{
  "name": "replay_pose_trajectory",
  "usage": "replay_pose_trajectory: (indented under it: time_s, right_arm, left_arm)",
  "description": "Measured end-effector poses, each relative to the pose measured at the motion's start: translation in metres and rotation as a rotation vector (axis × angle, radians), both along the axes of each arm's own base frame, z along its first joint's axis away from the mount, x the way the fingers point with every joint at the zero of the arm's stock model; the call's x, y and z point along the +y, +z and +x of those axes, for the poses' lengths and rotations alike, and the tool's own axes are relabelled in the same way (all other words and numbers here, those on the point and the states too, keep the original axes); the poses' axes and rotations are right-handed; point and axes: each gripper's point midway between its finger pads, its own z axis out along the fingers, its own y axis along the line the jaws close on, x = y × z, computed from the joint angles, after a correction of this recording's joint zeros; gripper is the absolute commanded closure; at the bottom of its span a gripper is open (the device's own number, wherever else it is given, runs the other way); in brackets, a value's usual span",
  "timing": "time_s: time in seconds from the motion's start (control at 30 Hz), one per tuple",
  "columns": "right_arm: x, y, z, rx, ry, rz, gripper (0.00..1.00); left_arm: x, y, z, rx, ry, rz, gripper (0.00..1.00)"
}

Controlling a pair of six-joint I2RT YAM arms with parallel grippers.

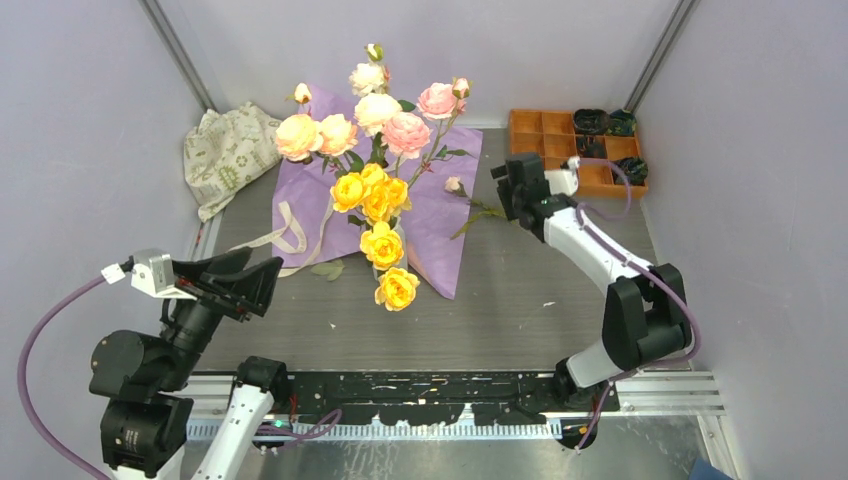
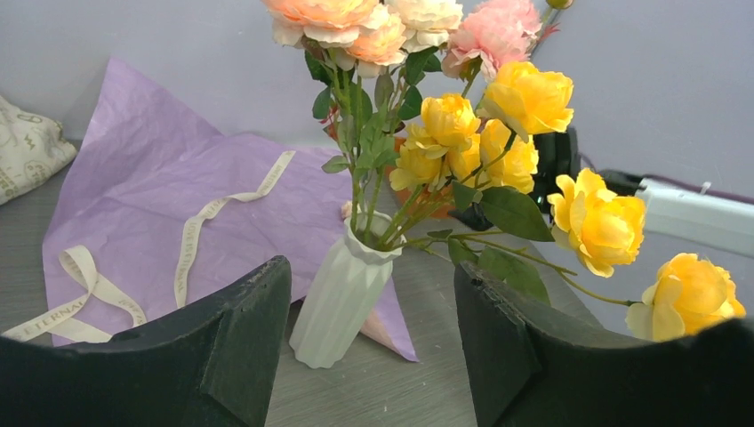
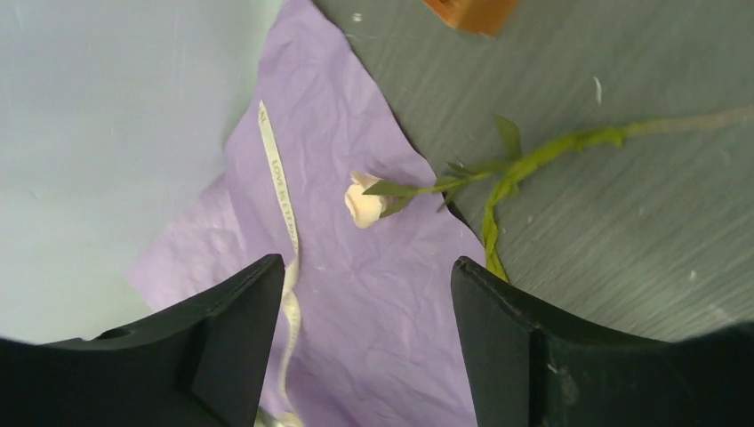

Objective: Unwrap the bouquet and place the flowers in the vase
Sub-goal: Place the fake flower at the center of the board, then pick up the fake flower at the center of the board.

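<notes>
Unwrap step looks done: wrapping paper (image 1: 440,230) lies flat, purple face up, toward the tabletop's far edge, and the white ribbed vase (image 2: 342,302) stands at the paper's near edge holding nearly all the flowers (image 1: 375,150). One cream rosebud stem (image 3: 364,203) remains across the paper's right edge. The right tool (image 3: 369,267) hangs over it, open and empty, and the left tool (image 1: 262,285) is open and empty by the near-left corner. Next, as I judge it: pinch the green stem and thread it into the crowded vase mouth without tipping the vase.

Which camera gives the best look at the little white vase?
The left wrist view. There the vase shows whole, from base to scalloped rim, ribbed sides and all, with the stems standing in it. In the top view the yellow roses hang over it and hide nearly all of it. The right wrist view does not show it.
</notes>
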Motion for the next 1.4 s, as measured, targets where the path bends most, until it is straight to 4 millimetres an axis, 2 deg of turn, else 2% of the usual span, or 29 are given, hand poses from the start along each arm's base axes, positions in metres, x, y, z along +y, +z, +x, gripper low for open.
replay_pose_trajectory:
  time_s: [0.13,0.23,0.3,0.47,0.6,0.7,0.93,1.07,1.2,1.33,1.4]
  right_arm:
    - [0.000,0.029,0.016,0.060,0.246,-0.269,0.25]
    - [0.000,0.026,0.028,0.152,0.415,-0.471,0.25]
    - [-0.004,0.006,0.027,0.245,0.521,-0.586,0.24]
    - [-0.024,-0.068,-0.008,0.555,0.777,-0.769,0.27]
    - [-0.033,-0.101,-0.025,0.694,0.928,-0.838,0.28]
    - [-0.034,-0.106,-0.025,0.722,0.999,-0.869,0.28]
    - [-0.028,-0.101,0.005,0.676,1.095,-0.952,0.28]
    - [-0.023,-0.115,0.021,0.676,1.164,-0.971,0.28]
    - [-0.022,-0.134,0.026,0.701,1.234,-0.969,0.29]
    - [-0.019,-0.131,0.035,0.673,1.264,-0.959,0.33]
    - [-0.018,-0.135,0.037,0.668,1.281,-0.943,0.39]
  left_arm:
    - [-0.001,-0.008,0.006,0.020,-0.001,-0.001,0.32]
    - [-0.003,-0.014,0.012,0.039,-0.002,-0.003,0.32]
    - [-0.004,-0.016,0.016,0.049,-0.003,-0.003,0.32]
    - [-0.006,-0.016,0.028,0.062,-0.003,0.000,0.33]
    - [-0.007,-0.018,0.033,0.075,-0.003,0.002,0.33]
    - [-0.008,-0.018,0.034,0.078,-0.003,-0.001,0.33]
    - [-0.008,-0.018,0.035,0.088,-0.004,-0.013,0.33]
    - [-0.009,-0.020,0.038,0.095,-0.004,-0.012,0.33]
    - [-0.009,-0.022,0.040,0.101,-0.003,-0.011,0.33]
    - [-0.010,-0.023,0.042,0.109,-0.004,-0.013,0.33]
    - [-0.010,-0.024,0.044,0.112,-0.004,-0.015,0.33]
